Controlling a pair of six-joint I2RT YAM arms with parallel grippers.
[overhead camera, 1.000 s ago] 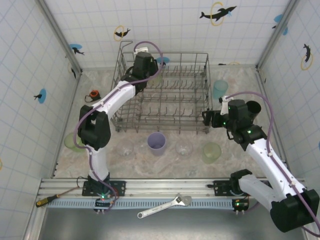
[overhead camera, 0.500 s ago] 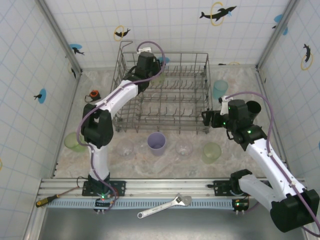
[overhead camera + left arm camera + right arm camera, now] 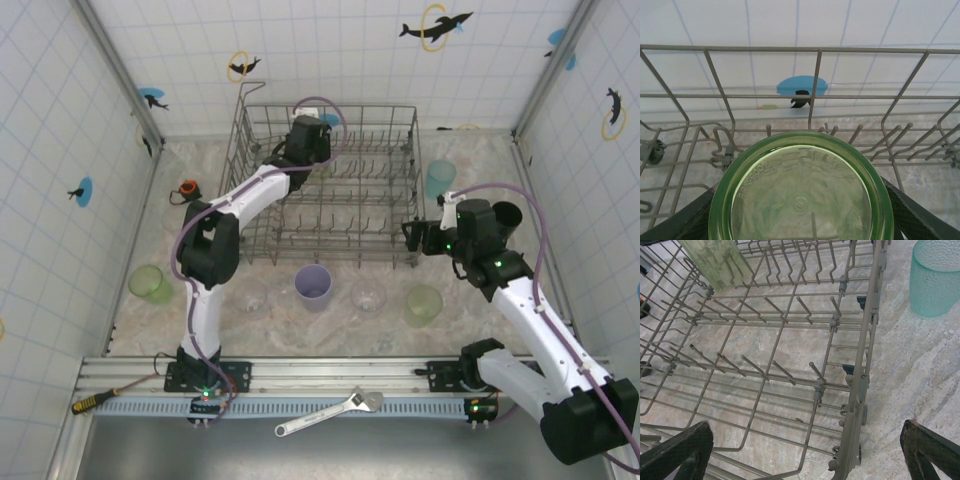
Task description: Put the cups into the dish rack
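Green see-through cup (image 3: 800,192), clamped in my left gripper (image 3: 801,222), sits inside the dish rack (image 3: 812,95), back wall just ahead. My right gripper (image 3: 805,452) is spread wide above the rack's side wall, with a teal cup (image 3: 940,280) ahead-right.

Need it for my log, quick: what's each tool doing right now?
Left tool: closed on a green cup.
Right tool: open, holding nothing.

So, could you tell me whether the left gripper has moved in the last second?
Yes. The left gripper, holding a green cup, has shifted right along the rack's back wall, away from the wire loop at its corner.
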